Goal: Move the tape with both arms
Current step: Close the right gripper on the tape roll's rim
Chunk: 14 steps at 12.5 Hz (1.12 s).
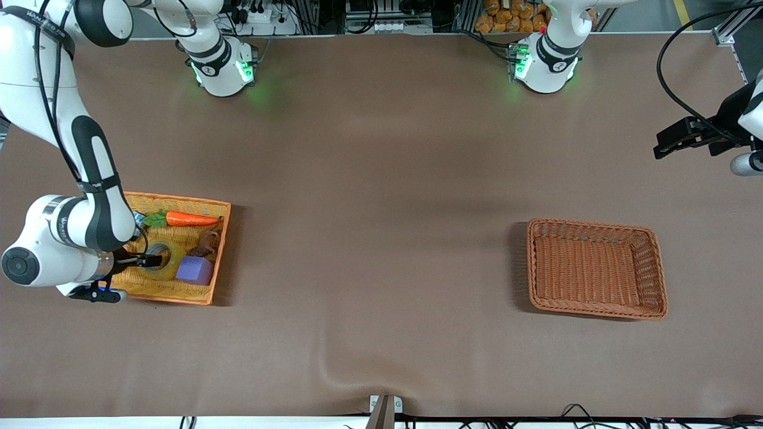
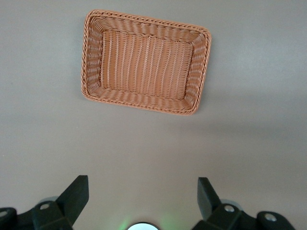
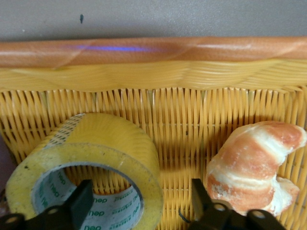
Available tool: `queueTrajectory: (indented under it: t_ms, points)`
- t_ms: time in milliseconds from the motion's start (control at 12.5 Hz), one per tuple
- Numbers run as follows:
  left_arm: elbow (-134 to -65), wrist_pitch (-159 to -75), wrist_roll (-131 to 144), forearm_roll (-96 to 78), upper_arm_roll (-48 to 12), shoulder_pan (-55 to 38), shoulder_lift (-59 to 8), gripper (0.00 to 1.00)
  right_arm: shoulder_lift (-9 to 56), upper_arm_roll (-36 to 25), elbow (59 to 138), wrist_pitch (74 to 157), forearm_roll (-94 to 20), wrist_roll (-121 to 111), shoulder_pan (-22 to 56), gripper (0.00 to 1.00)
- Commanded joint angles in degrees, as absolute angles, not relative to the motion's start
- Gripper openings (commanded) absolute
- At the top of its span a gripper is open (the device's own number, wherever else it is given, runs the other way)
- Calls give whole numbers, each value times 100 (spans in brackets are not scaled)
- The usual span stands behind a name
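The tape [image 1: 176,257] is a yellowish roll with a grey-rimmed hole, lying flat in the orange-rimmed yellow basket [image 1: 179,293] at the right arm's end of the table. My right gripper [image 1: 149,260] is down in that basket. In the right wrist view the right gripper [image 3: 140,199] is open and straddles the wall of the tape [image 3: 105,139], one finger in the hole and the other outside with a gap. My left gripper [image 1: 663,146] waits open and empty above the bare table at the left arm's end, seen open [image 2: 142,192] in its own view.
Sharing the yellow basket with the tape are a carrot [image 1: 191,219], a purple cube [image 1: 194,269] and a croissant [image 3: 254,163]. An empty brown wicker basket [image 1: 596,268] [image 2: 144,62] lies toward the left arm's end of the table.
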<state>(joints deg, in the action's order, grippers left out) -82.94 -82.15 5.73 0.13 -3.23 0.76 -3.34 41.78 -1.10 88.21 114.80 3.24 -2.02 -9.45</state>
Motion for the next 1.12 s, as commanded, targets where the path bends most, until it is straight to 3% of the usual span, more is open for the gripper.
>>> queueTrajectory:
  t_ms: [0,160,240,640,1040]
  points:
    - [-8262,-8183,448,53,-343,105,-316,100,4184,-70,8807,11514,448,-105,-975,38]
    - [-8271,-8183,448,53,-343,105,-316,100,4184,-70,8807,11505,448,-105,-1002,8]
    - [-8279,-8183,448,53,-343,105,-316,100,4184,-70,8807,11505,448,-114,-1011,0]
    - [-8297,-8191,457,53,-343,105,-325,100,4166,-62,8536,11383,431,-185,-1055,0]
    - [-8297,-8200,457,53,-343,105,-334,100,4122,9,6999,8803,360,-185,-818,0]
